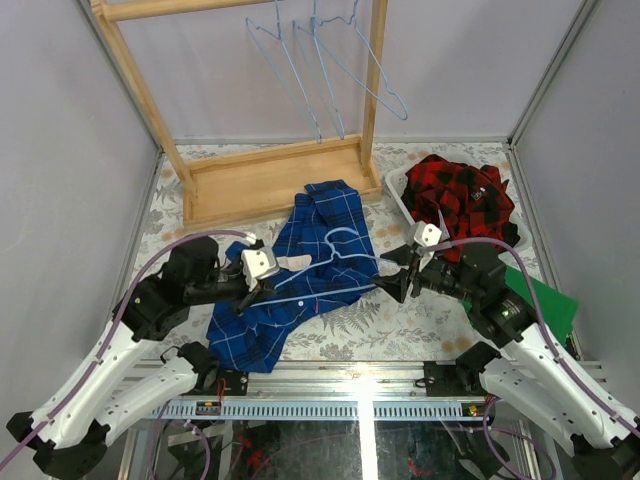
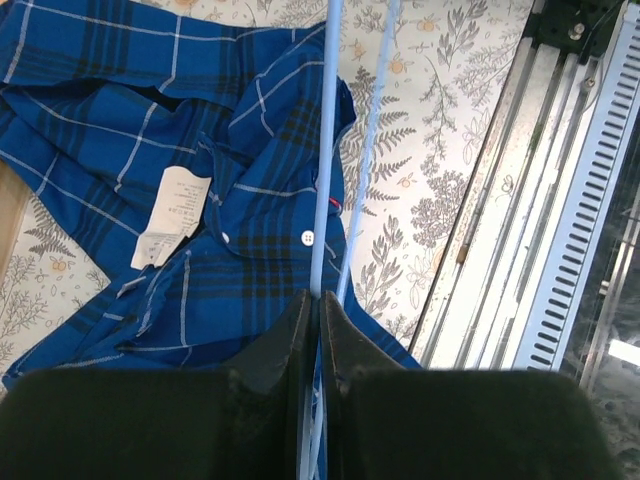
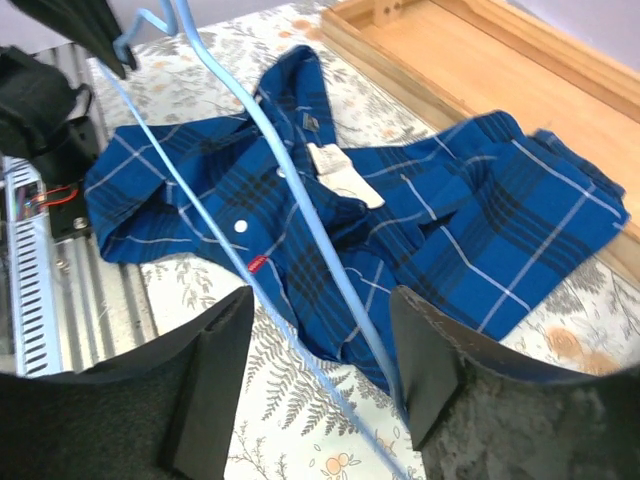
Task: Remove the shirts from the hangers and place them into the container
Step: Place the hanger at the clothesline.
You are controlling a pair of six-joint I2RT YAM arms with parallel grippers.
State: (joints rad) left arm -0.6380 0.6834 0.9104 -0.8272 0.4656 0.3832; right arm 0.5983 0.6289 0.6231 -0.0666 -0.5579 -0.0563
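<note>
Floral print covers the table, and the rack stands at its far edge with three hangers on the rail. Just in front of the rack's base the blue shirt lies crumpled, with a fourth hanger across it. The left gripper has its fingers pressed together on that hanger's wire, at its left end. The right gripper has its fingers apart, and the wire runs between them. Right of the rack, the basket holds the red shirt.
</note>
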